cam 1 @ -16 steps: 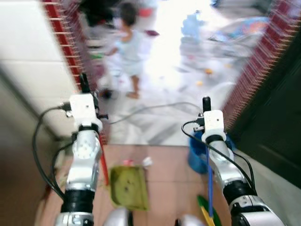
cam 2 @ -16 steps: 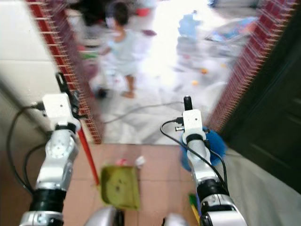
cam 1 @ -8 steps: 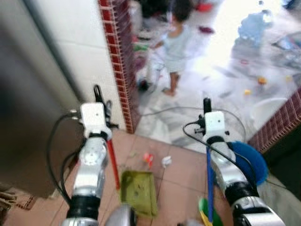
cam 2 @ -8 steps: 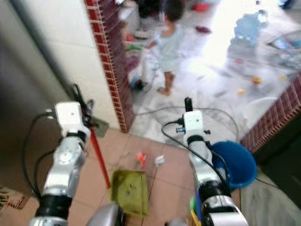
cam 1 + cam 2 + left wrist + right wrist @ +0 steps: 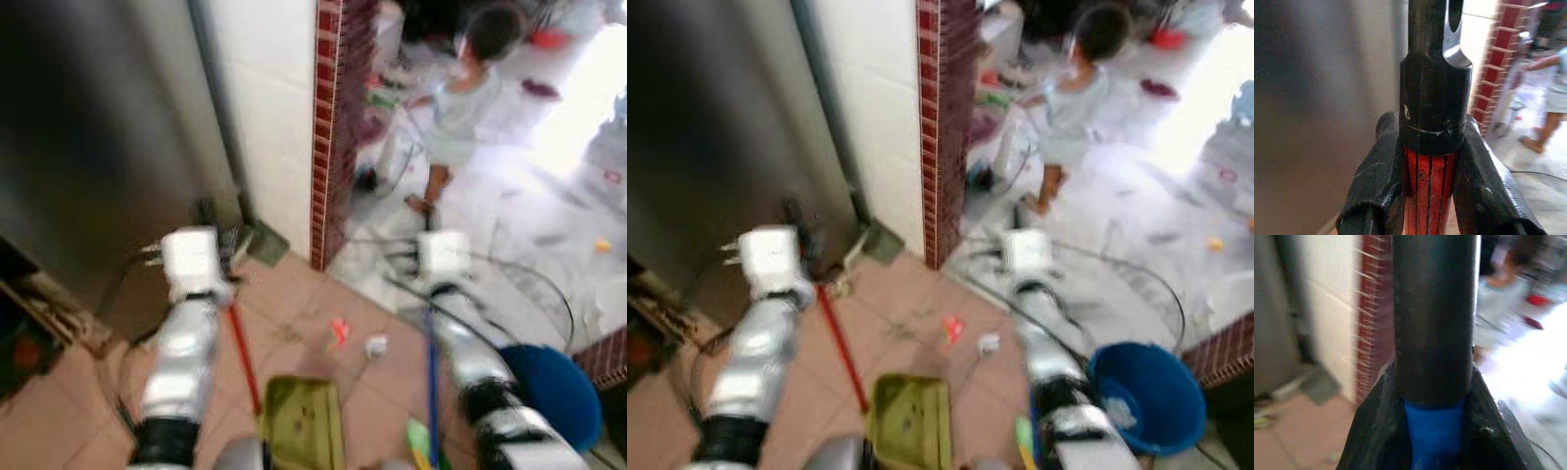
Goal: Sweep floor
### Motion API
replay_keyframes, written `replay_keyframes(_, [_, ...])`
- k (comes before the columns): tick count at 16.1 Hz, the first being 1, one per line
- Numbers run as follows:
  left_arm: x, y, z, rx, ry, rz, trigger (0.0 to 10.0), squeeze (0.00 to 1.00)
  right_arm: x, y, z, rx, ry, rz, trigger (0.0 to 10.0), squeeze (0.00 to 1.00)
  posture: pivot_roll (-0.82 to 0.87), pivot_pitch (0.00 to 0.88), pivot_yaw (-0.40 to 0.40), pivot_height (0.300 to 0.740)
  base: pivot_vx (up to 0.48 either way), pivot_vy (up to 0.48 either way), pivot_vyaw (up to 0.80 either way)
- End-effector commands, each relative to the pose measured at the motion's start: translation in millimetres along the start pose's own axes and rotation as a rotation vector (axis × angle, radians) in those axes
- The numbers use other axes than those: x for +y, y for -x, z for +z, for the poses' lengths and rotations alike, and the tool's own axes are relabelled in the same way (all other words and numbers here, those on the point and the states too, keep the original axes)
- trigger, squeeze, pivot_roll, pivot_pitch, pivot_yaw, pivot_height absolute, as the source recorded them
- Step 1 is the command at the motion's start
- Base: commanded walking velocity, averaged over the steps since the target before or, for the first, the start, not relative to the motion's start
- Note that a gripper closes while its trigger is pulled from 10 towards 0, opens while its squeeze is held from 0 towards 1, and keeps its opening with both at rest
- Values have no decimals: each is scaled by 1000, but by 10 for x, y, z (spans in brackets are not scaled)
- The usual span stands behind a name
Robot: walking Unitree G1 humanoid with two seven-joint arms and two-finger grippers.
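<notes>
Terracotta tile floor (image 5: 911, 294) is seen underfoot, giving way to pale marble beyond a red-brick pillar (image 5: 942, 117); a dark metal panel (image 5: 715, 127) stands on the robot's left. The head views are blurred.

Nearest, one green dustpan (image 5: 909, 421) lies flat on the tiles between the two arms. Its red handle (image 5: 1429, 191) is clamped by the left gripper (image 5: 1429, 161) — both fingers are pressed against the shaft just below a black cap (image 5: 1435, 107). In the head view the red shaft (image 5: 843, 348) is seen slanting down from the left gripper toward the dustpan.

One blue-and-black broom handle (image 5: 1435, 382) is clenched in the right gripper (image 5: 1435, 431), fingers closed on either side of it. A blue shaft (image 5: 431, 387) runs down beside the right arm to green-yellow bristles (image 5: 421, 441) at the frame's bottom edge.

Two scraps of litter are counted on the tiles just ahead of the dustpan: one red (image 5: 951, 328), one white (image 5: 988, 343), near each other.

One blue bucket (image 5: 1146, 392) sits to the right. A dark cable (image 5: 1136, 284) is looped across the marble.

Farthest — one person (image 5: 1073, 98), small, standing on the bright marble among scattered coloured objects too blurred to identify.
</notes>
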State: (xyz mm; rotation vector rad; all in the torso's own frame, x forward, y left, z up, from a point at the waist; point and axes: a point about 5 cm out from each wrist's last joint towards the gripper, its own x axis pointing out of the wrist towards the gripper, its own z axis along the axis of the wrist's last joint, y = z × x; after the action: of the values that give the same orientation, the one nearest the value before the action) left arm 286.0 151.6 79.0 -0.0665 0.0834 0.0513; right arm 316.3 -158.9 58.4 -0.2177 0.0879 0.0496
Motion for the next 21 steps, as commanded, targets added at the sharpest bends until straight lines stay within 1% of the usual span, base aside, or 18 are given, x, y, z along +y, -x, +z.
replay_keyframes(1, [-93,-31,103,-41,0,-27,10000,0,-82,-29,102,-50,-26,-28,10000,0,-71,0,24,740,0,480,0])
replay_keyframes(3, [-75,-34,72,-25,-2,-5,10000,0,-67,-39,109,-49,-32,-25,10000,0,-73,0,24,740,0,478,0])
replay_keyframes(5, [-60,-42,88,-30,-6,-2,10000,0,-42,-53,135,-57,-36,-15,10000,0,-71,0,23,740,0,476,0])
replay_keyframes(12, [-51,-48,75,-29,-14,8,10000,0,-41,-57,149,-67,-62,-9,10000,0,-74,0,24,740,0,476,0])
replay_keyframes(14, [-57,-57,81,-37,-13,13,10000,0,-29,-50,146,-69,-55,-1,10000,0,-73,0,23,740,0,476,0])
replay_keyframes(17, [-12,-55,112,-68,-41,50,10000,0,6,-58,206,-99,-39,17,10000,0,-68,0,16,740,0,477,163])
replay_keyframes(18, [-4,-51,116,-76,-40,54,10000,0,13,-60,219,-106,-37,21,10000,0,-68,0,16,740,0,480,-575])
replay_keyframes(20, [10,-31,123,-89,-29,64,10000,0,32,-68,249,-118,-33,30,10000,0,-66,0,15,740,0,0,0])
replay_keyframes(21, [40,-27,161,-117,-7,87,10000,0,36,-76,269,-123,-33,32,10000,0,-66,0,15,740,0,0,0])
